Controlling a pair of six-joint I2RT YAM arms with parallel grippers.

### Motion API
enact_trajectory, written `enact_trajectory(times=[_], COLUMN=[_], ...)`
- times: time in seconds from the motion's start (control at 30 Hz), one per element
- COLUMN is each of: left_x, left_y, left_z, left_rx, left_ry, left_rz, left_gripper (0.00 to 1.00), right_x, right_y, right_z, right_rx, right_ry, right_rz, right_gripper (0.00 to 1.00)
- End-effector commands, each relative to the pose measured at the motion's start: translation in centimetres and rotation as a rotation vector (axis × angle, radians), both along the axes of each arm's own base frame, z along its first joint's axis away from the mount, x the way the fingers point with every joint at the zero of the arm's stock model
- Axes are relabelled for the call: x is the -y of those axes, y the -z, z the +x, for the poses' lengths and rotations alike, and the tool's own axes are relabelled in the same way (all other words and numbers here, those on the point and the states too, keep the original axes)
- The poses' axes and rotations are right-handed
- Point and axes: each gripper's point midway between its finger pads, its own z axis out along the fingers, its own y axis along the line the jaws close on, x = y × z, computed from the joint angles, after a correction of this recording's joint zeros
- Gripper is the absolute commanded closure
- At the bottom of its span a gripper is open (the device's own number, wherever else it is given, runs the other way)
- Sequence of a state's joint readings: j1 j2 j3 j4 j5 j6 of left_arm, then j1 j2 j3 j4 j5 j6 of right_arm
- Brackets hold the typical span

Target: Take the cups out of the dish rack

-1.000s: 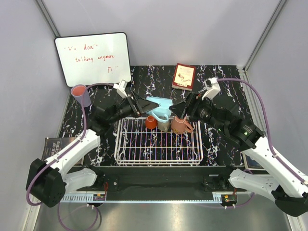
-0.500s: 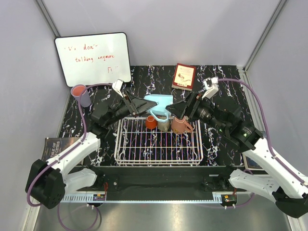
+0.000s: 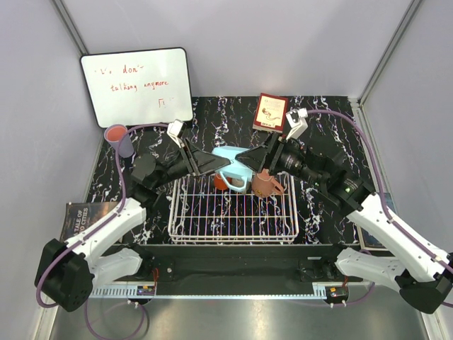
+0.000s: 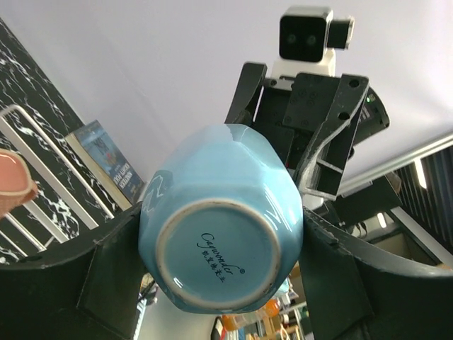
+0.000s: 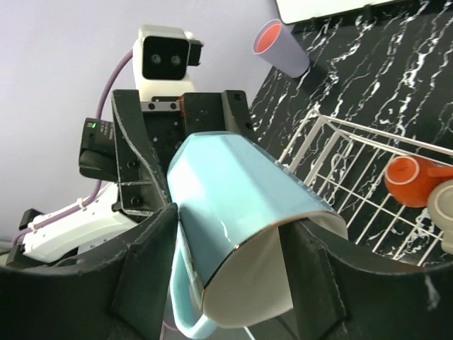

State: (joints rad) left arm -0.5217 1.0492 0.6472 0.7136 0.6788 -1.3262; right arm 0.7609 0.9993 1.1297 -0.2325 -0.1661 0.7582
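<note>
The light blue mug (image 3: 230,157) hangs on its side in the air above the far edge of the dish rack (image 3: 233,216). My left gripper (image 3: 211,161) is shut on its base end (image 4: 219,248). My right gripper (image 3: 246,157) is open, its fingers (image 5: 152,262) on either side of the mug's rim end (image 5: 241,219). An orange-red mug (image 3: 221,182), a mostly hidden grey-olive mug (image 5: 446,209) and a salmon-pink mug (image 3: 266,184) stand in the rack's far part. A lavender tumbler with a pink one inside (image 3: 119,139) stands on the table at the far left.
A whiteboard (image 3: 136,85) with red writing leans at the back left. A red book (image 3: 270,112) lies behind the rack. Another book (image 3: 81,216) lies at the table's left front. Grey walls enclose the table.
My right gripper has moved left until its fingers flank the blue mug's rim. My left gripper has risen slightly with the mug.
</note>
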Motion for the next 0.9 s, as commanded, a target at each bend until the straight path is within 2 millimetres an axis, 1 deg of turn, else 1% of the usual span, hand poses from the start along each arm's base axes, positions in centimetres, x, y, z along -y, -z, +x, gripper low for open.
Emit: enact_trajectory(times=[0.0, 0.1, 0.2, 0.3, 0.33, 0.43, 0.53, 0.63, 0.67, 0.7, 0.77, 0.8, 0.83, 0.87], left_x=[-0.4, -0.1, 0.2, 0.5, 0.5, 0.6, 0.7, 0.9, 0.9, 1.0, 1.1, 1.2, 1.2, 1.3], left_y=[-3.8, -3.7, -3.4, -3.2, -3.2, -2.9, -2.4, -1.9, -1.7, -1.2, -0.9, -0.5, -0.4, -0.2], left_z=[-2.7, -2.6, -2.3, -2.0, -2.0, -1.9, -1.7, -1.3, -1.0, -0.8, -0.4, -0.2, 0.1, 0.3], left_rx=[0.162, 0.165, 0.159, 0.158, 0.154, 0.149, 0.134, 0.118, 0.108, 0.097, 0.084, 0.073, 0.067, 0.057], left_ry=[0.078, 0.091, 0.103, 0.112, 0.113, 0.115, 0.113, 0.101, 0.096, 0.09, 0.075, 0.067, 0.058, 0.052], left_rz=[-0.095, -0.09, -0.08, -0.077, -0.077, -0.073, -0.064, -0.046, -0.036, -0.015, 0.004, 0.022, 0.03, 0.041], left_gripper=[1.0, 1.0, 1.0, 1.0, 1.0, 1.0, 1.0, 1.0, 1.0, 0.96, 0.77, 0.47, 0.35, 0.29], right_x=[-1.2, -1.7, -2.2, -2.3, -2.3, -1.6, -1.1, -0.6, -0.4, -0.2, 0.1, 0.4, 0.6, 1.0], right_y=[-3.2, -3.4, -3.3, -3.1, -3.2, -3.4, -3.4, -3.3, -3.5, -3.3, -3.9, -3.6, -3.7, -3.8], right_z=[-1.3, -2.0, -2.7, -3.3, -3.3, -3.3, -3.3, -3.2, -3.1, -3.1, -3.2, -3.1, -3.1, -2.9], right_rx=[0.068, 0.07, 0.066, 0.058, 0.061, 0.078, 0.097, 0.103, 0.111, 0.115, 0.133, 0.134, 0.14, 0.142], right_ry=[-0.116, -0.171, -0.224, -0.255, -0.252, -0.22, -0.198, -0.176, -0.167, -0.162, -0.153, -0.141, -0.131, -0.107], right_rz=[0.074, 0.085, 0.083, 0.086, 0.088, 0.092, 0.081, 0.062, 0.058, 0.045, 0.038, 0.019, 0.013, 0.005], right_gripper=[0.35, 0.4, 0.41, 0.48, 0.58, 0.72, 0.79, 0.97, 1.0, 1.0, 1.0, 1.0, 1.0, 1.0])
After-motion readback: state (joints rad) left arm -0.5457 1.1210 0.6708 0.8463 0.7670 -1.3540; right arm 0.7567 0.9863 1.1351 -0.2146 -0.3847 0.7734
